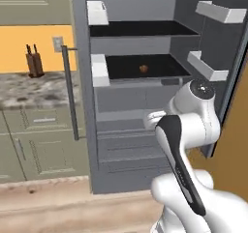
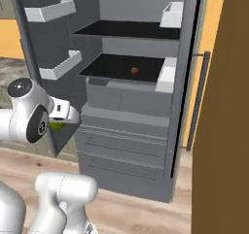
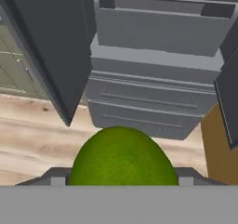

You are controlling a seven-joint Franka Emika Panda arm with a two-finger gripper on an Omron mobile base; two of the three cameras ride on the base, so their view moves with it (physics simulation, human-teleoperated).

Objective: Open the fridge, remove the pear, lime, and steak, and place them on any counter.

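We have the fridge (image 1: 140, 130) open and the lime (image 3: 122, 157) gripped in our part-open pincer (image 3: 122, 179), not yet on a surface; one small brown item (image 1: 144, 68) remains shelved.

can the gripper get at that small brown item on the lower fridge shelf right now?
Probably not yet: the gripper is shut on a green fruit. The brown item sits unobstructed on the shelf, fridge doors open.

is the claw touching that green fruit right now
Touching. In the hand view the green fruit sits wedged between the claw fingertips, with no gap on either side.
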